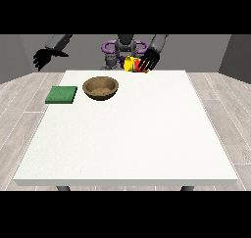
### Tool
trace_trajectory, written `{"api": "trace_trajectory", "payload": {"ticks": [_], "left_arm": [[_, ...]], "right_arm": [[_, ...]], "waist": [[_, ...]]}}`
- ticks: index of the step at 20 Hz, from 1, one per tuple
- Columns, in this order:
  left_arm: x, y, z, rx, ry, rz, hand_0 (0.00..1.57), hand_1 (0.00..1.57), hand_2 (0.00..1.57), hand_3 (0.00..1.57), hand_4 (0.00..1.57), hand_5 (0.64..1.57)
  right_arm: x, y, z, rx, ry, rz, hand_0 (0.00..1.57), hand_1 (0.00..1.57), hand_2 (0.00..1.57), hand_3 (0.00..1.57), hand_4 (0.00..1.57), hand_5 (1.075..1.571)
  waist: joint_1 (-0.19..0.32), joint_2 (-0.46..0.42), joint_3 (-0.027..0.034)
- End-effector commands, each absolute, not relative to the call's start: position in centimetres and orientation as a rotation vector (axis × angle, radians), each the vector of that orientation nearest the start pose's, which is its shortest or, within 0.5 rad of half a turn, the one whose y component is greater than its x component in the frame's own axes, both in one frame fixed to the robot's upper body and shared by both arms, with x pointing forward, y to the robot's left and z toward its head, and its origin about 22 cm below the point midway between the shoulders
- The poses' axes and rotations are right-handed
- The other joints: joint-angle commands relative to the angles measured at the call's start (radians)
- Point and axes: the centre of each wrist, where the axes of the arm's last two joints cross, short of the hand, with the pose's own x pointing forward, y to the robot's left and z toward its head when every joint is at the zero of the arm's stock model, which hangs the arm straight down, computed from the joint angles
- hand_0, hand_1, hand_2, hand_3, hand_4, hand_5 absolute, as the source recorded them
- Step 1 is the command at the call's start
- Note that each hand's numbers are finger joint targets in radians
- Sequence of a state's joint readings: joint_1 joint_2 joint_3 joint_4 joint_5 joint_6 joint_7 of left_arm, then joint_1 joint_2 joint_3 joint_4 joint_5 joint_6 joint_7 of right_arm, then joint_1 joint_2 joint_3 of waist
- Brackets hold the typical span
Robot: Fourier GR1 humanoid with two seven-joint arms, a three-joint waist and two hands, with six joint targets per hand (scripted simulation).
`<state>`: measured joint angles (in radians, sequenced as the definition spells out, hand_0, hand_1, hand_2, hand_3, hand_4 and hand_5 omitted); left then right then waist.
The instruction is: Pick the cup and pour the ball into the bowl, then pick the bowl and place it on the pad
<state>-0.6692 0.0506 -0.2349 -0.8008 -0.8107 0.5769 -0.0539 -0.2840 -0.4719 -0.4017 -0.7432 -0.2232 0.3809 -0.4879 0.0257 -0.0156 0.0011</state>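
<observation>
Bare table [137, 139] across whole near half and right side; wide open for passing there. Only two obstacles on top, both far-left: bowl [101, 88] and flat green pad [62, 94], side by side, narrow gap between, not touching. Pad low, sits near left edge; bowl taller, rim up. Strip of free surface behind bowl toward far edge. Hand at view's right [149, 60] up over far edge, fingers curled round cup [133, 64], raised off table, right of bowl and apart from it. Hand at view's left [43, 57] off table, beyond far-left corner, above floor, well apart from pad.
</observation>
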Motion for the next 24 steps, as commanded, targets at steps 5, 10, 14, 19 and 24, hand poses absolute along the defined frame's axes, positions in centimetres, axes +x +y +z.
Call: {"api": "trace_trajectory", "payload": {"ticks": [5, 10, 14, 19, 24], "left_arm": [[35.7, 6.2, 2.5, 0.987, -1.788, -1.054, 1.02, 1.02, 1.57, 1.57, 0.95, 1.57], [36.0, 5.1, 3.6, 1.122, -1.759, -1.129, 0.56, 0.56, 1.57, 1.56, 0.91, 1.57], [35.7, 4.0, 4.1, 1.207, -1.79, -1.225, 0.52, 0.52, 1.57, 1.57, 0.84, 1.571], [32.8, 2.2, 2.9, 1.262, -1.795, -1.32, 0.3, 0.3, 1.57, 1.57, 0.9, 1.57], [31.8, 0.8, 3.2, 1.324, -1.734, -1.509, 0.0, 0.0, 1.57, 1.57, 0.91, 1.547]], "right_arm": [[26.1, -45.6, -4.0, -0.124, -1.674, -0.166, 0.0, 0.0, 0.05, 0.0, 0.0, 1.55], [28.5, -46.0, -1.0, -0.105, -1.687, -0.109, 0.0, 0.0, 0.0, 0.0, 0.0, 1.537], [30.7, -44.0, -0.1, -0.117, -1.702, -0.072, 0.0, 0.0, 0.0, 0.14, 0.0, 1.53], [33.1, -41.8, 0.6, -0.085, -1.69, -0.07, 0.0, 0.0, 0.0, 0.22, 0.0, 1.533], [33.9, -40.0, 0.0, -0.035, -1.697, -0.058, 0.0, 0.0, 0.0, 0.25, 0.0, 1.525]], "waist": [[0.023, -0.008, 0.0009], [-0.008, 0.014, -0.0003], [-0.024, 0.032, -0.0007], [-0.025, 0.039, -0.0008], [-0.064, 0.045, -0.0005]]}}
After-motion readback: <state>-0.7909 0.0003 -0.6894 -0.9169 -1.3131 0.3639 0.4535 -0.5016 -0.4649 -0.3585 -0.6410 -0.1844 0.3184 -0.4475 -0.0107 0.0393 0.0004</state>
